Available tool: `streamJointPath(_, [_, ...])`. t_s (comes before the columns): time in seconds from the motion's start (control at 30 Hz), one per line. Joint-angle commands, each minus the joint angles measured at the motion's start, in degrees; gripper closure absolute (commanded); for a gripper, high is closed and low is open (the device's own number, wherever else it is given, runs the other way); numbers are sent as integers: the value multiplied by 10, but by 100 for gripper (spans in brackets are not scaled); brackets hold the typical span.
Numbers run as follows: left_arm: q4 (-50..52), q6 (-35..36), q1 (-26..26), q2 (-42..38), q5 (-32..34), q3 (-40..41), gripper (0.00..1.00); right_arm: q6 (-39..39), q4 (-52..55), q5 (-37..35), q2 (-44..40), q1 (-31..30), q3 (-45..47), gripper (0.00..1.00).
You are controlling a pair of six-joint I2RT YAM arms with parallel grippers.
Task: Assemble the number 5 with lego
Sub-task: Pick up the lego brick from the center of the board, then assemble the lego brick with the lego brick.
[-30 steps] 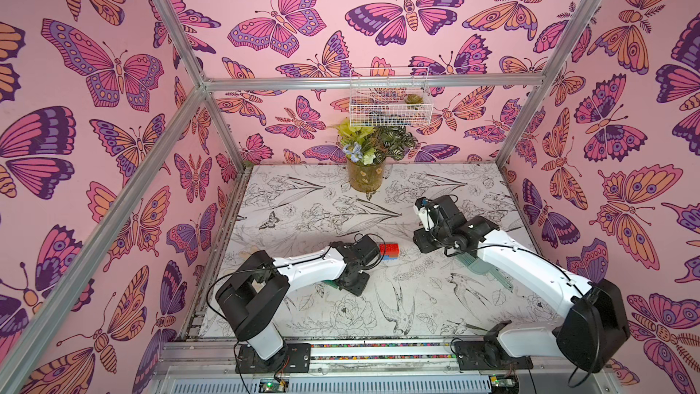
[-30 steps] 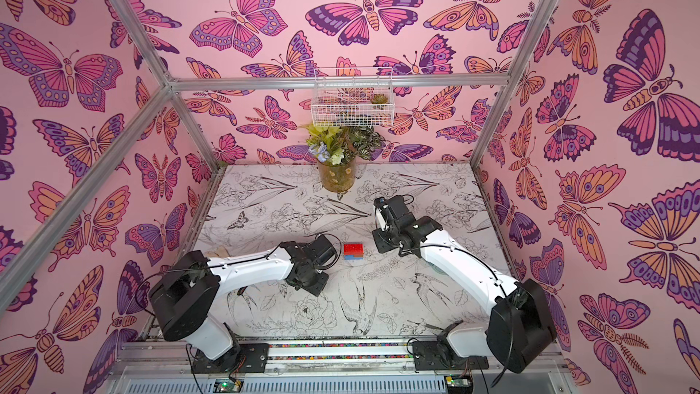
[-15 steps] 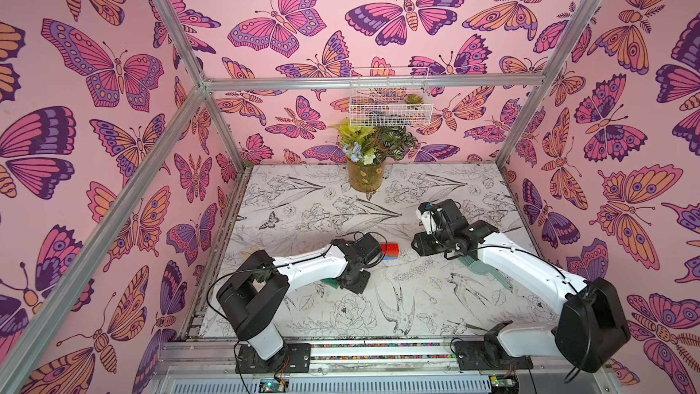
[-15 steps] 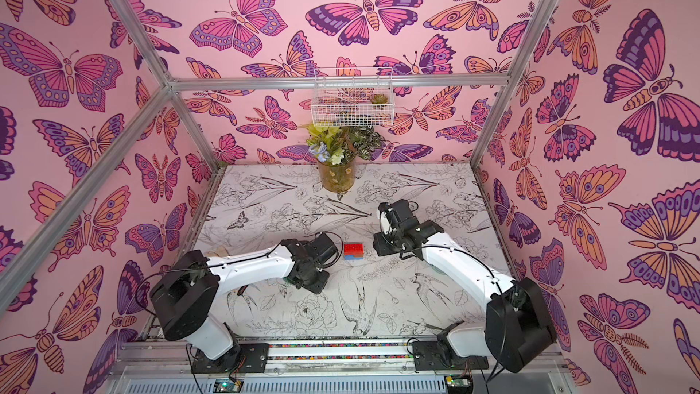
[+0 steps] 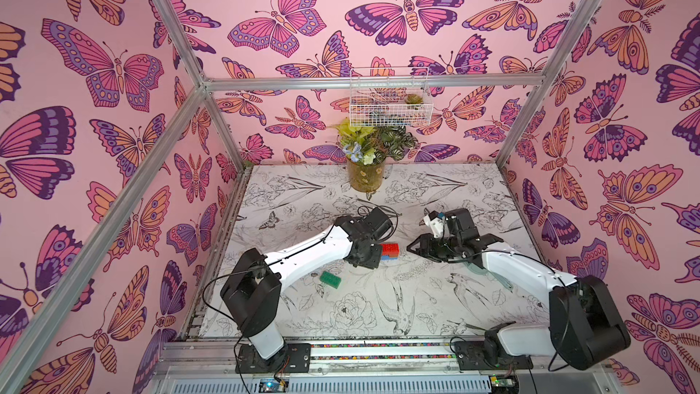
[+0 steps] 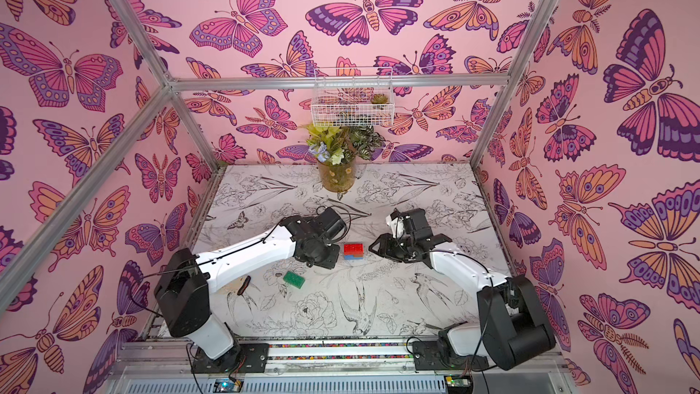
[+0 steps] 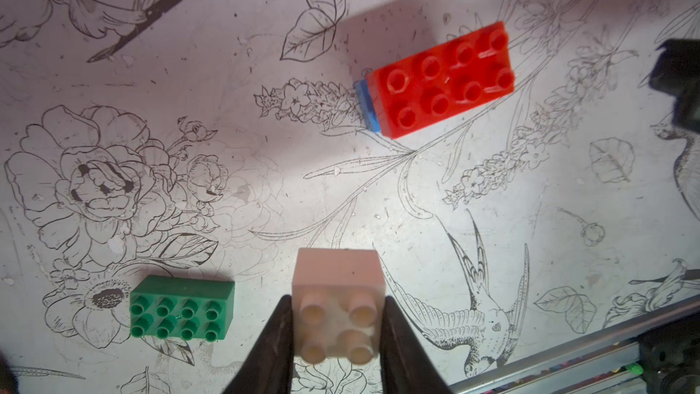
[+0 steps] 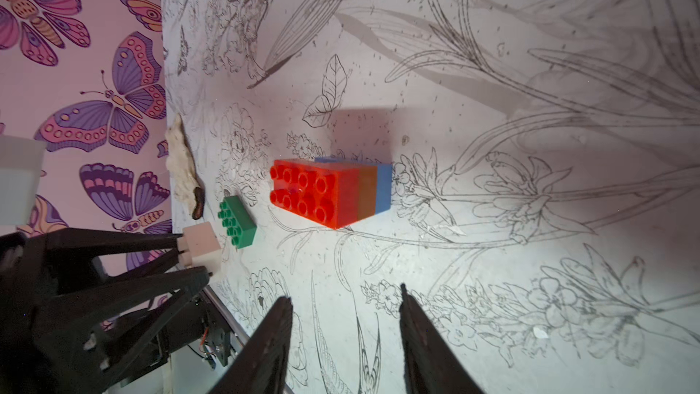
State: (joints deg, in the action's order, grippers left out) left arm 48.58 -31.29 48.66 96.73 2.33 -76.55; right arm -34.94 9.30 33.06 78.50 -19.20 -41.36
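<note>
Left hand: my left hand (image 7: 337, 303) is pinching the white brick (image 7: 338, 271) between both fingers, studs toward the wrist camera. It is clear of the desk (image 5: 435, 297).
Right hand: my right hand (image 8: 344, 293) is spread and empty, aimed at the stack (image 5: 389, 251), near it but apart.
Stack: red brick (image 8: 303, 191) on orange brick (image 8: 366, 193) on blue brick (image 8: 383, 187), on the desk between my two hands.
Green brick: the green brick (image 5: 330, 278) lies loose beside my left arm.
Step, as I judge it: seat white on red.
Risk, tipping: nothing braces the stack, so pressing on an unsupported end of red could tilt or skid it.
Risk, misfit: a slight twist in my pinch would leave white half-seated.
Risk, wrong end: white directly above orange would spoil the 5.
Risk, sweep: my left arm could knock green away.
</note>
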Motion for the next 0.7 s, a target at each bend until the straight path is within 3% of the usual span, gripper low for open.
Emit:
streamJointPath(0.0, [31,-11,-4,11,-3,-24,69,-43,-68,47,15,14,19,52])
streamJointPath(0.23, [37,-36,-6,6,28,-53,64,-69,-133,94,45,34,29,52])
streamJointPath(0.37, [50,-39,-6,22,19,-75,68,-76,-154,102,59,35,29,53])
streamJointPath(0.47, [52,-38,-6,41,6,-87,78,-78,-164,107,65,34,29,53])
streamJointPath(0.67, [69,-43,-7,70,13,-124,79,-88,-182,117,75,35,32,53])
